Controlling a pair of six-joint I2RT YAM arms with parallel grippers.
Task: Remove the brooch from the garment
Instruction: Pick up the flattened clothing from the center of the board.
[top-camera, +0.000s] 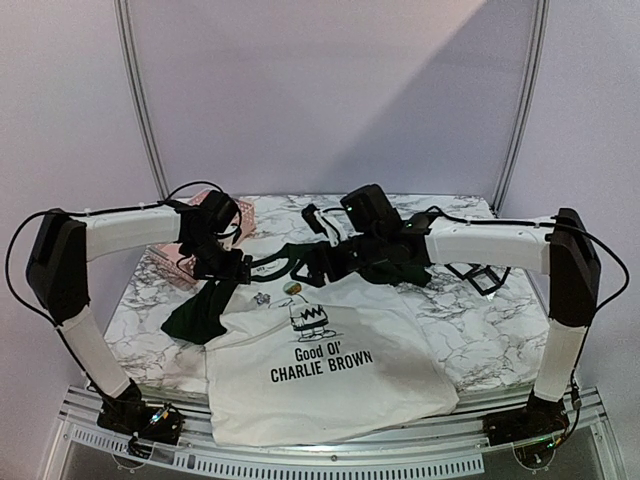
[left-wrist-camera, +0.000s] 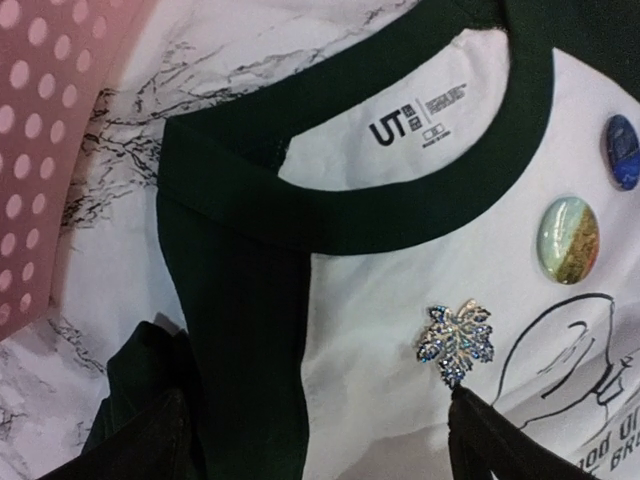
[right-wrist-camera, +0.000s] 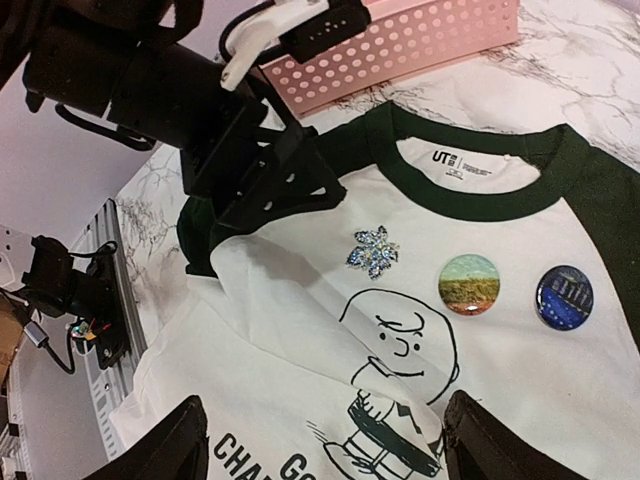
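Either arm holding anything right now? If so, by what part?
Nothing is held. The left gripper and right gripper both hover with fingers apart over the T-shirt, nothing between them; the leaf brooch sits pinned to the chest, ungripped.

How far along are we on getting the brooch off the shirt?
Done: nothing; the leaf brooch is still pinned on the chest of the T-shirt. In hand: left end effector and right end effector hover open above it, gripping nothing. Left: grasp and unpin it.

Sparkly brooch (right-wrist-camera: 373, 250) on T-shirt (right-wrist-camera: 270, 310) (2 round badges (right-wrist-camera: 469, 283) beside), pink basket (right-wrist-camera: 420, 45) behind
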